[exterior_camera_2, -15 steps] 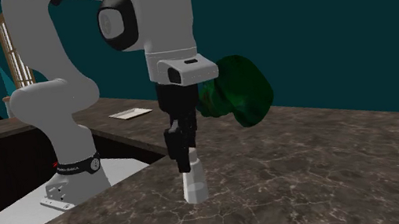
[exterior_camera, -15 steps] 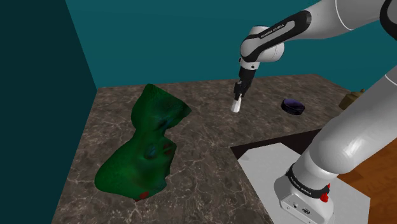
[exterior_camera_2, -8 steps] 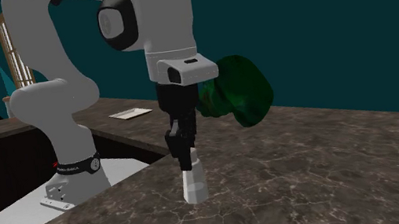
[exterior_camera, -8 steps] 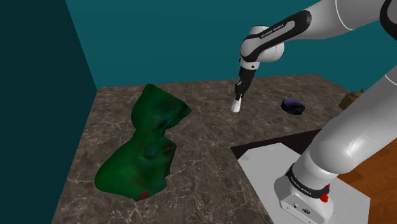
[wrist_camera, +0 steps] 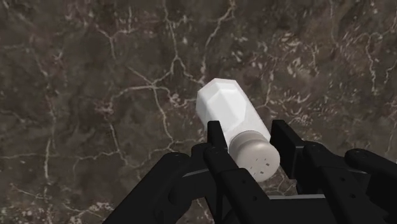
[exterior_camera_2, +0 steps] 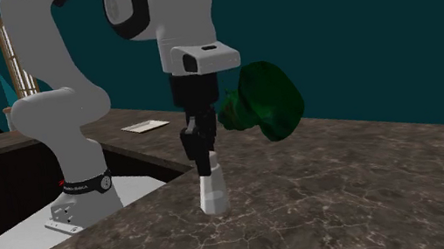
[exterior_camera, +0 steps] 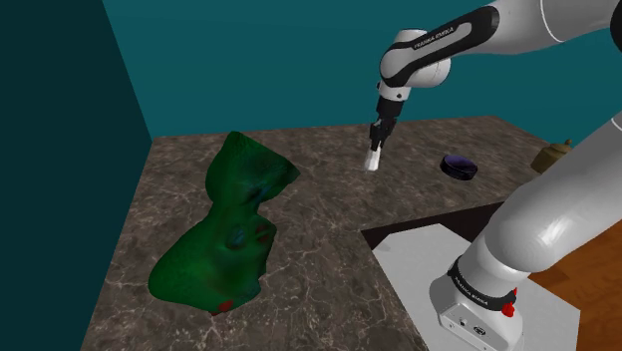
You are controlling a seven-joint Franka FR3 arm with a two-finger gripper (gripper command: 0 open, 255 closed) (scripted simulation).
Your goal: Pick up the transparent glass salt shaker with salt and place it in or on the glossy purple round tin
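Veined counter point(exterior_camera: 319, 249): one salt shaker point(wrist_camera: 229, 108) in gripper point(wrist_camera: 249, 141), one purple tin point(exterior_camera: 460, 166).

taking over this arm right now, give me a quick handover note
Gripper: fingers shut on the white salt shaker, clasping it just below its perforated cap.
Shaker: hangs cap-up under the gripper, seemingly just clear of the marbled counter.
Purple round tin: sits on the counter, to the shoulder view's right of the shaker, apart from it.
Done: the grasp.
Left: carry the shaker across to the tin, lower it in or on it, open the fingers.
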